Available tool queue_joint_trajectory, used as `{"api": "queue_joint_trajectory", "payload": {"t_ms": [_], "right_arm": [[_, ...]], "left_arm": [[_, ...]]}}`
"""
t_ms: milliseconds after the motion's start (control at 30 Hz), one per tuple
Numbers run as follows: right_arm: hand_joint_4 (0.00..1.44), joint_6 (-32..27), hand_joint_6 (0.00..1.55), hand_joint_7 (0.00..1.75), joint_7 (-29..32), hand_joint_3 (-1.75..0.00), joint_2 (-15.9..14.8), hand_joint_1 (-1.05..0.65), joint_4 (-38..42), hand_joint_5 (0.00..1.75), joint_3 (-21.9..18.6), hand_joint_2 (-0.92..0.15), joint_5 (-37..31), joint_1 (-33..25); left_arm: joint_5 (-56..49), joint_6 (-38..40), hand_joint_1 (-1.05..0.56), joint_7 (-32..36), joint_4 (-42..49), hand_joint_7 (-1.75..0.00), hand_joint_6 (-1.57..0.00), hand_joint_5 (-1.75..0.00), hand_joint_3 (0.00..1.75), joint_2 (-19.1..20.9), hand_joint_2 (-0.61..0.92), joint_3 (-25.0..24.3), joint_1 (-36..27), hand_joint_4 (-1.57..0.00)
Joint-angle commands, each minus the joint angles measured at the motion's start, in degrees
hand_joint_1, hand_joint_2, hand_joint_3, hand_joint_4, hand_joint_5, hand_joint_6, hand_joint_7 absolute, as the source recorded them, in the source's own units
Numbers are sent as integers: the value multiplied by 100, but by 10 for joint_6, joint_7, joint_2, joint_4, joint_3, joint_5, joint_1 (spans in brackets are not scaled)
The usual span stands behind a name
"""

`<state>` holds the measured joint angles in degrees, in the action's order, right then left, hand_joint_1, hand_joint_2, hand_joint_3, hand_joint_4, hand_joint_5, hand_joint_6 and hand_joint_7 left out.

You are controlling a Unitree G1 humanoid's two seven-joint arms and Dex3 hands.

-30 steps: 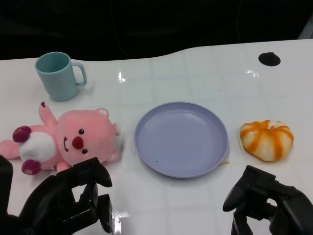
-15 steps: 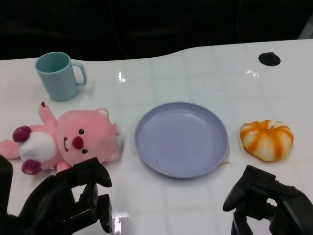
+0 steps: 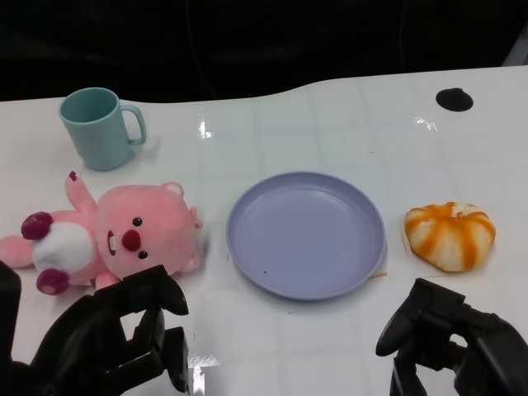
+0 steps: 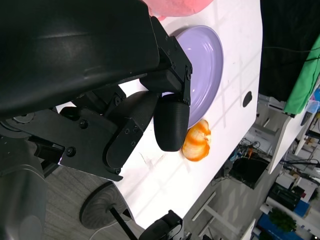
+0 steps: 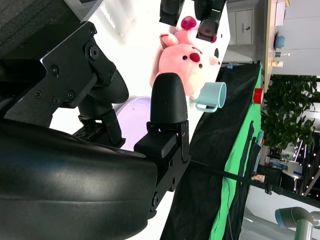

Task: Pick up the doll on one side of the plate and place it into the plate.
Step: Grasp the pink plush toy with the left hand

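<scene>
Task not yet begun: pink doll (image 3: 107, 235) lies near the desk's (image 3: 330, 107) left edge, beside the empty plate (image 3: 306, 233). Left hand (image 3: 115, 342) and right hand (image 3: 450, 342) hover with fingers apart, holding nothing.

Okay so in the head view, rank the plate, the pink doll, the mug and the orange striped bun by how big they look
1. Pink doll and purple plate: too close in apparent size to rank.
2. Orange striped bun and teal mug: also look alike; the mug stands farther back, so no firm order.
</scene>
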<state>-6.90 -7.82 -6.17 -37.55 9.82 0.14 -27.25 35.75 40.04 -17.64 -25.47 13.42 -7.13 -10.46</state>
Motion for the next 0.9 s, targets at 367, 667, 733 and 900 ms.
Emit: {"api": "queue_joint_trajectory", "payload": {"t_ms": [367,667,733,900], "right_arm": [[73,6,60,156,2,-140,0,11,0,175,0,-43,3,2],[73,8,61,156,3,-140,0,11,2,175,1,-42,0,6],[73,4,61,156,4,-140,0,11,0,175,2,-42,-1,6],[73,12,61,156,4,-141,-1,11,3,175,2,-42,-2,7]], "left_arm": [[10,-63,-22,-25,-13,-84,-68,-131,94,-8,58,-21,-3,-63],[23,-121,-34,-55,-6,-46,-62,-100,35,-12,86,-36,-2,-54],[-2,-154,-39,-62,-8,-37,-60,-93,25,-6,90,-31,-4,-51],[-63,-216,-49,-71,-7,-22,-53,-78,20,8,92,-20,-4,-44]]}}
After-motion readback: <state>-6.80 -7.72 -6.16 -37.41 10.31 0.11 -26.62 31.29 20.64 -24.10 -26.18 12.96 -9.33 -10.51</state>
